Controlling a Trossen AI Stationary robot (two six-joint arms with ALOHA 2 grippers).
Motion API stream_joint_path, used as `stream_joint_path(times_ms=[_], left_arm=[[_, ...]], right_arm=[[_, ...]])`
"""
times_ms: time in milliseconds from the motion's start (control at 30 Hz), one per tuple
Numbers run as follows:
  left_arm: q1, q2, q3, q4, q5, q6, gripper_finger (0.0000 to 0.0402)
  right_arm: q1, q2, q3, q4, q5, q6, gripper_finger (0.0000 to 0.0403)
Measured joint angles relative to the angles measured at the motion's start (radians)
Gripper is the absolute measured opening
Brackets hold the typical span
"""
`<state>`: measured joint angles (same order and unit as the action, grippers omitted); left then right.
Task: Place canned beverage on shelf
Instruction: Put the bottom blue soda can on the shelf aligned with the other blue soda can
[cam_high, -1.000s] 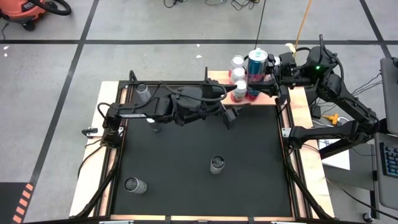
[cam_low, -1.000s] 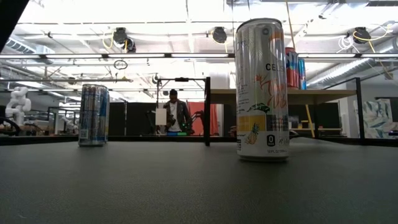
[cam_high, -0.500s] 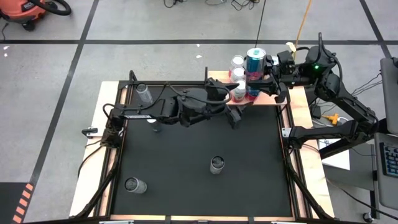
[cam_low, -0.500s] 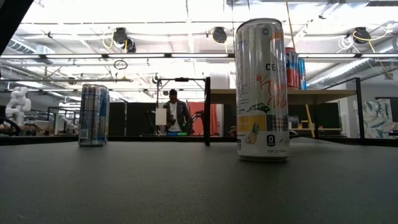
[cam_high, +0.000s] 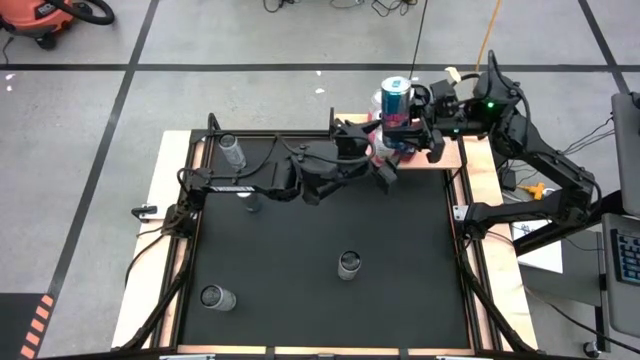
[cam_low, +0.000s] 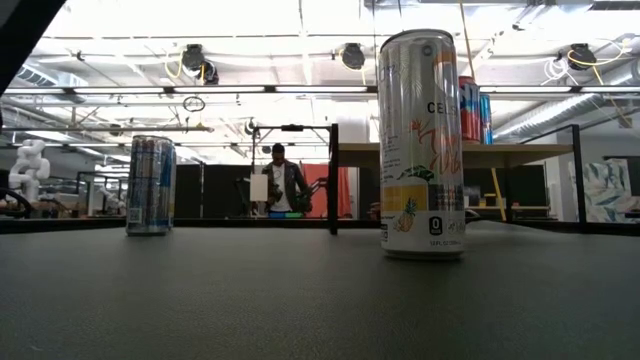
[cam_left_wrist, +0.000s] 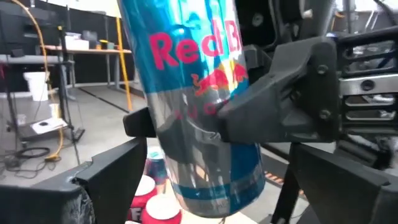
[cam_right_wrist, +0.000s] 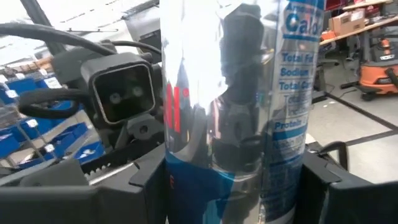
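Blue can (cam_high: 396, 100) gripped in right claw (cam_high: 410, 128) — above shelf (cam_high: 452, 157).

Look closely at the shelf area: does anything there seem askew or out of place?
Yes. The Red Bull can held in the right claw leans instead of standing upright, over the shelf above the red-topped cans. The left claw is close beside it.

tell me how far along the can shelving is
Done: a few cans already stand on the shelf.

In hand: the right gripper holds a blue Red Bull can over the shelf, not yet set down. The left gripper waits beside it, open.

Left: three cans on the mat, one mid-table, one at the near left, one at the far left.
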<state>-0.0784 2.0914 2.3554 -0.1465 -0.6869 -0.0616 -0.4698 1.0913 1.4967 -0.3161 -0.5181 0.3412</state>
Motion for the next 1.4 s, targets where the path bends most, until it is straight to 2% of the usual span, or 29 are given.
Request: stream_joint_path(times_ms=[467,633,1233,1400], left_arm=[[0.022,0.001,-0.001,-0.007,-0.014,-0.012,0.0398],[0.024,0.001,-0.001,-0.028,-0.019,-0.103,0.0392],[0.031,0.001,-0.001,-0.031,0.005,-0.114,0.0261],[0.032,0.001,-0.001,-0.032,0.008,-0.104,0.0226]], right_arm=[[0.0,0.02,0.0,0.006,0.001,-0.051,0.0212],[0.0,0.02,0.0,0.008,-0.002,-0.078,0.0212],[0.0,0.021,0.0,0.005,-0.008,-0.144,0.0212],[0.0,0.021,0.0,-0.002,-0.008,-0.143,0.0223]])
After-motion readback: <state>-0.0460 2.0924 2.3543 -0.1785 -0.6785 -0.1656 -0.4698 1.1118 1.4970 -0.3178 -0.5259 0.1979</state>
